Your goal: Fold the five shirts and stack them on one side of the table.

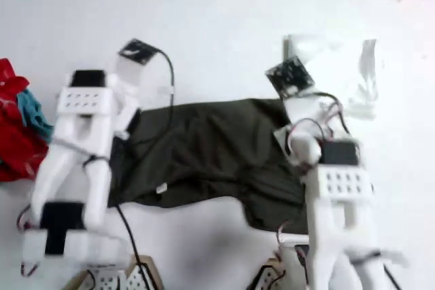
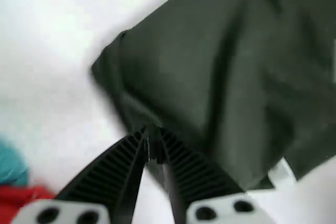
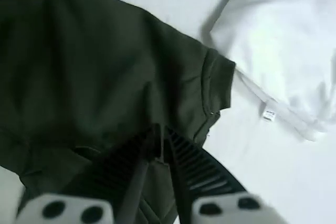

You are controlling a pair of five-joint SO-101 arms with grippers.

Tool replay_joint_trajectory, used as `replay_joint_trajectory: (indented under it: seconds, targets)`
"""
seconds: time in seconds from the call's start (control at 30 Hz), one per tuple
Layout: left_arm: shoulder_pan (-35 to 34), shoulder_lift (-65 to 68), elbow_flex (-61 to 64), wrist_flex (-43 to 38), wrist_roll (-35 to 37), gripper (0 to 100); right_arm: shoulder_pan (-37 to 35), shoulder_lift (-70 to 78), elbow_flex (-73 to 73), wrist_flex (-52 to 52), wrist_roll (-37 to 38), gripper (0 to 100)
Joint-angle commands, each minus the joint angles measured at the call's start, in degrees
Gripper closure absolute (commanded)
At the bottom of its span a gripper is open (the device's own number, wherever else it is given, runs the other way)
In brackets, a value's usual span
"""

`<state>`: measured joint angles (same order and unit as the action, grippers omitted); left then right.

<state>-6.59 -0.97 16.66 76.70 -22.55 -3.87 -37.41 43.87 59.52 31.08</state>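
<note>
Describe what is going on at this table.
Two robot arms hold a dark green shirt spread on the white table. The left gripper is shut on one edge, the right gripper on the opposite side. A white shirt lies beyond the right gripper; a red and teal pile sits near the left one.

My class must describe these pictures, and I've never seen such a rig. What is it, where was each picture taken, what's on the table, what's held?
Two white robot arms stand at a table. One picture looks down from above; the other two come from cameras on each arm's wrist. A dark green shirt lies spread between the arms, a white shirt near the right arm, red and teal clothes near the left. The left gripper and right gripper are each shut on the dark green shirt.
</note>
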Motion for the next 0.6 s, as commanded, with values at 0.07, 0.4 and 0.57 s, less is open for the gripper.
replay_joint_trajectory:
  seconds: [0.07,0.4,0.57]
  targets:
    - [1.05,5.63,-2.07,-8.44,0.70,97,-2.07,13.32,-1.67,-8.48,-0.70,97.9]
    - [-6.77,17.32,-6.99,-15.12,0.70,97,-1.80,33.10,-9.67,-15.87,-0.70,98.0]
    - [-11.69,29.01,-22.37,-7.03,0.70,97,-3.03,45.76,-23.30,-8.40,-0.70,98.0]
